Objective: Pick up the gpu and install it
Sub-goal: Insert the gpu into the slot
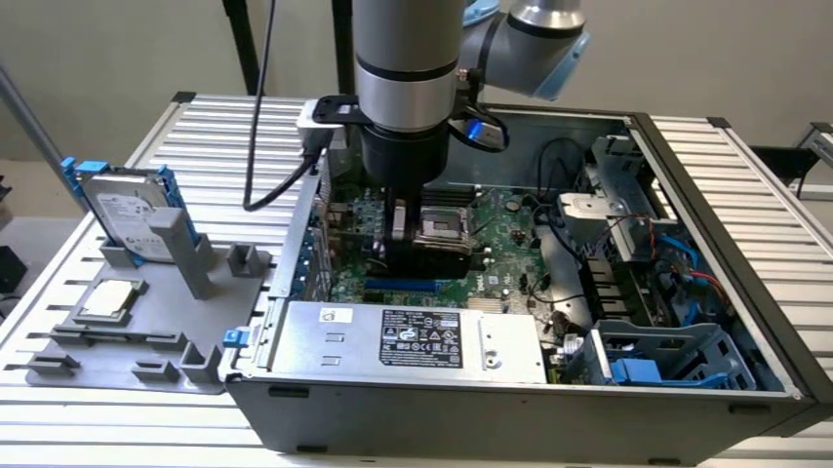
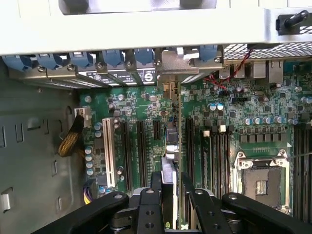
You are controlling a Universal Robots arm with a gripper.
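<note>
Gripper (image 2: pixel 170 187) pinches the gpu (image 2: pixel 171 146) (edge-on) — upright over the motherboard (image 2: pixel 136 107); inside the case (image 1: pixel 521 414).

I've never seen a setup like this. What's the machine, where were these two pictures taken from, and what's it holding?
It is a robot arm reaching down into an open computer case on a slatted metal table. One picture comes from a camera off the arm, the other from a camera on the arm's wrist, looking down at the green main board. The tool at the arm's end grips a thin graphics card, seen edge-on, lined up with the board's slots. On the exterior view's left, a grey tray holds a hard drive and a small silver chip.
</note>
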